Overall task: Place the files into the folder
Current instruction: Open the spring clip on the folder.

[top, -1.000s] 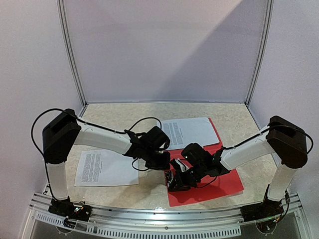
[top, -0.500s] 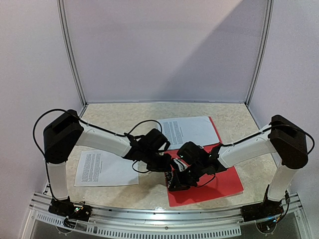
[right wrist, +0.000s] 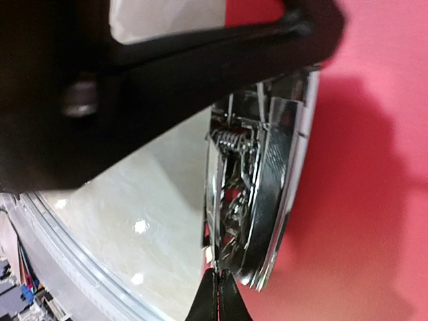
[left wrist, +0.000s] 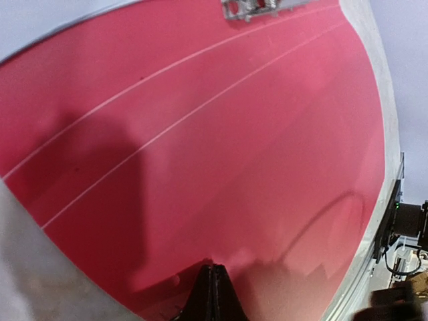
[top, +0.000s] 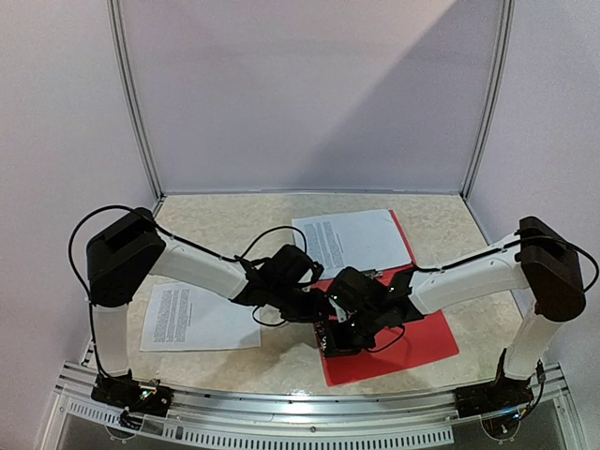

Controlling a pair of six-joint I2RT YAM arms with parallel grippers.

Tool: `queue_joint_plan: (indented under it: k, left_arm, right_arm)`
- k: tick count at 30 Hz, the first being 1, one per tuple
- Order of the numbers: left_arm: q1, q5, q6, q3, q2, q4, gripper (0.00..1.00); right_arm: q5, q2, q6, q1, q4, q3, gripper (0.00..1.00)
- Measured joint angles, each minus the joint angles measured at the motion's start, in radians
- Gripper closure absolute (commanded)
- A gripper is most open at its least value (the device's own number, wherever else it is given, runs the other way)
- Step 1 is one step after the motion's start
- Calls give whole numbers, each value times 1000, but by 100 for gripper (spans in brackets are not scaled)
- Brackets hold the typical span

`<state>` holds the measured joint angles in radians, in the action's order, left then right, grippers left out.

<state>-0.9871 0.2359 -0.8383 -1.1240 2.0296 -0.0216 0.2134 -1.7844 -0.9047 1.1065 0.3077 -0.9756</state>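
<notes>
Top view: both wrists crowd over the left edge of the folder (top: 412,342), so the fingertips are hidden there and only the wrist views show them. Left wrist view is almost all red cover with two pale crease lines. The metal clip (left wrist: 257,7) is cut off at the top edge, and the lower left is a grey blur. In the right wrist view a blurred black body (right wrist: 134,80) blocks the upper half; can't say which part it is. Left fingers (left wrist: 204,304) are closed to a hairline, tips against the folder's red surface; can't tell if the cover is pinched. Right fingers (right wrist: 231,311) are also pressed together, tips right at the lower end of the clip; can't tell if they hold anything. Folder lies on the table (top: 225,225). Files: one sheet (top: 352,242) overlaps the folder's far-left part, the other sheet (top: 200,317) lies flat well left of the folder.
</notes>
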Motion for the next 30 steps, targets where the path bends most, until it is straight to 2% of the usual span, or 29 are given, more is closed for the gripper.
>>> queue_joint_plan:
  k: [5,7,9,11,13,16,19,20,22,25,30]
  left_arm:
    - [2,0,0,6,8,-30,100]
    - [2,-1,1,6,8,-33,100]
    - [2,-6,9,5,6,-32,91]
    - [2,-19,27,-3,-3,-13,68]
    - [2,-51,54,-24,-27,50,54]
    - [1,-115,104,-63,-75,146,47]
    - [1,-188,162,-98,-162,202,42]
    - [1,-205,186,-106,-206,210,40]
    - [-5,-220,243,-116,-275,212,39]
    - [-34,-255,350,-127,-343,214,38]
    - [-162,-343,498,-186,-262,321,38]
  right_arm:
    - [-64,112,-4,-7,55,-29,92]
    - [-58,139,1,-18,35,-45,83]
    - [-39,148,1,-26,1,-59,76]
    - [-10,149,6,-28,-31,-72,67]
    - [14,152,1,-33,-44,-74,56]
    - [44,195,3,-48,-47,-51,32]
    - [51,324,28,-103,-28,-2,7]
    - [35,389,49,-134,-10,12,2]
    - [-26,491,87,-194,19,27,1]
    - [-202,650,172,-290,48,86,1]
    - [-475,785,294,-413,137,216,2]
